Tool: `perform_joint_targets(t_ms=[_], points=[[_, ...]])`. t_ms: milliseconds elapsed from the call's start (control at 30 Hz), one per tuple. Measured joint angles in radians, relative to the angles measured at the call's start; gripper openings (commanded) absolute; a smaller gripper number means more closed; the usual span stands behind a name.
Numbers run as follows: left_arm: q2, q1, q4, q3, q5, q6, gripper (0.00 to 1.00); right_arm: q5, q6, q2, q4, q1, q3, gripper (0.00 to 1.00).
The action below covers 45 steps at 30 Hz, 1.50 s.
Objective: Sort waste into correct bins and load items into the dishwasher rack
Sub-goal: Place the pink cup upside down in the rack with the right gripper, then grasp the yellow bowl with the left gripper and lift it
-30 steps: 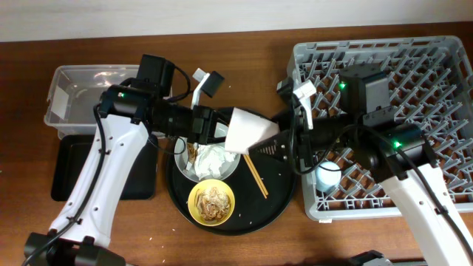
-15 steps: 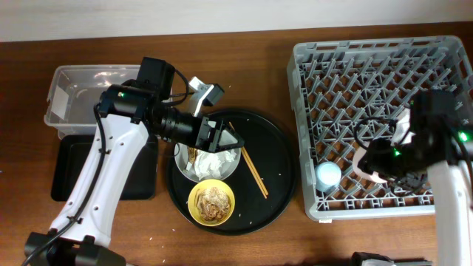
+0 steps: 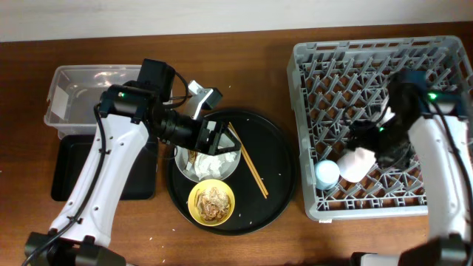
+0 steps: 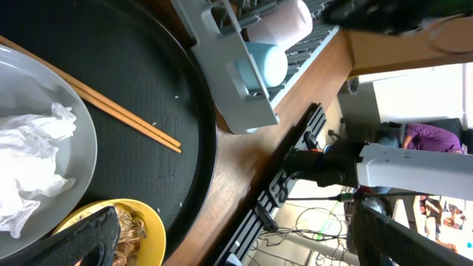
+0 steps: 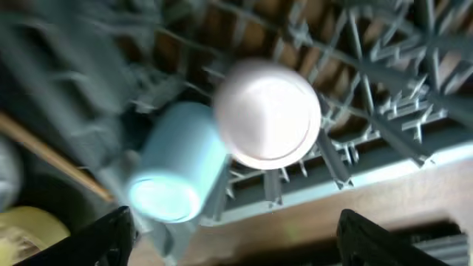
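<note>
Right gripper (image 5: 244,235) hangs spread over the pink cup (image 5: 267,112) lying beside the blue cup (image 5: 177,174) in the near-left corner of the rack (image 3: 369,59); left gripper (image 3: 219,135), also spread, hovers over the plate (image 4: 44,89)

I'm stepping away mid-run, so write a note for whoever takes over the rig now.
Left gripper: open, over the plate on the round black tray.
Right gripper: open, above the pink cup.
Done: pink cup and blue cup lie in the dishwasher rack.
Left: napkin on the plate and food scraps in the yellow bowl go to the clear tub and rectangular black tray; then plate, bowl and chopsticks into the rack.
</note>
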Motion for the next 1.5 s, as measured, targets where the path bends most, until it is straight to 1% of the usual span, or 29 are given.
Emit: perform_joint_targets(t_ms=[33,67,133,200,233,267,333,367,400,433,467,533,567,700,733,767,800,833,867,1000,1100,1133,1167,1200,1233,1267,1333,1400,1500], points=[[0.0,0.0,-0.005,0.0,-0.003,0.0,0.9,-0.014,-0.005,-0.041,0.0,0.0,0.033,0.87],[0.0,-0.003,-0.017,0.0,-0.014,0.0,0.89,-0.042,-0.024,-0.085,0.0,0.0,0.054,0.88],[0.0,-0.015,-0.051,0.0,-0.071,0.0,0.79,-0.123,-0.082,-0.178,0.001,0.0,0.08,0.89],[0.0,-0.089,-0.078,-0.023,-0.234,-0.045,0.64,-0.228,-0.146,-0.268,0.0,0.006,0.089,0.9],[-0.002,-0.135,-0.053,-0.062,-0.302,-0.084,0.57,-0.259,-0.161,-0.294,-0.001,0.007,0.091,0.9],[-0.006,-0.174,-0.009,-0.111,-0.358,-0.113,0.53,-0.272,-0.166,-0.303,-0.003,0.007,0.092,0.91],[-0.008,-0.254,0.095,-0.232,-0.45,-0.203,0.52,-0.291,-0.167,-0.306,-0.004,0.007,0.092,0.91],[-0.005,-0.309,0.154,-0.317,-0.496,-0.26,0.48,-0.296,-0.166,-0.304,-0.004,0.007,0.092,0.91],[-0.005,-0.343,0.195,-0.37,-0.523,-0.301,0.44,-0.301,-0.166,-0.303,-0.004,0.007,0.092,0.91],[-0.005,-0.394,0.267,-0.446,-0.572,-0.375,0.36,-0.302,-0.167,-0.3,-0.003,0.007,0.092,0.91],[-0.004,-0.436,0.305,-0.497,-0.612,-0.426,0.32,-0.304,-0.166,-0.298,-0.002,0.007,0.092,0.91],[-0.004,-0.496,0.381,-0.542,-0.699,-0.523,0.28,-0.309,-0.167,-0.295,-0.004,0.007,0.092,0.91],[-0.004,-0.509,0.402,-0.544,-0.725,-0.547,0.27,-0.309,-0.167,-0.293,-0.003,0.007,0.092,0.91],[0.013,-0.525,0.47,-0.544,-0.798,-0.593,0.27,-0.309,-0.166,-0.289,-0.004,0.007,0.092,0.91],[0.04,-0.525,0.486,-0.544,-0.81,-0.6,0.23,-0.309,-0.167,-0.289,-0.005,0.007,0.092,0.91],[0.056,-0.525,0.49,-0.544,-0.815,-0.604,0.14,-0.309,-0.167,-0.289,-0.005,0.007,0.092,0.91],[0.074,-0.525,0.495,-0.544,-0.823,-0.609,0.0,-0.309,-0.166,-0.289,-0.005,0.007,0.092,0.91],[0.081,-0.525,0.499,-0.544,-0.828,-0.616,0.0,-0.309,-0.167,-0.289,-0.005,0.007,0.092,0.91],[0.083,-0.526,0.471,-0.542,-0.842,-0.627,0.0,-0.309,-0.166,-0.289,-0.006,0.007,0.092,0.91],[0.079,-0.525,0.441,-0.525,-0.883,-0.626,0.0,-0.309,-0.166,-0.289,-0.009,0.007,0.091,0.92],[0.076,-0.525,0.303,-0.457,-0.872,-0.621,0.0,-0.309,-0.166,-0.289,-0.013,0.007,0.091,0.92],[0.056,-0.523,0.229,-0.409,-0.861,-0.62,0.0,-0.309,-0.167,-0.289,-0.012,0.007,0.091,0.92],[0.033,-0.513,0.198,-0.374,-0.85,-0.618,0.0,-0.309,-0.166,-0.289,-0.011,0.007,0.091,0.92],[-0.009,-0.484,0.181,-0.343,-0.829,-0.609,0.0,-0.309,-0.166,-0.289,-0.012,0.007,0.091,0.92],[-0.074,-0.425,0.172,-0.315,-0.797,-0.591,0.0,-0.309,-0.166,-0.289,-0.012,0.007,0.091,0.92],[-0.158,-0.326,0.163,-0.297,-0.757,-0.561,0.0,-0.309,-0.166,-0.289,-0.011,0.007,0.091,0.92],[-0.249,-0.135,0.138,-0.286,-0.653,-0.492,0.0,-0.309,-0.166,-0.289,-0.011,0.007,0.091,0.92],[-0.273,0.146,0.123,-0.288,-0.469,-0.352,0.0,-0.309,-0.167,-0.289,-0.01,0.007,0.091,0.92],[-0.202,0.52,0.12,-0.335,-0.146,-0.09,0.0,-0.309,-0.167,-0.289,-0.012,0.007,0.091,0.92]])
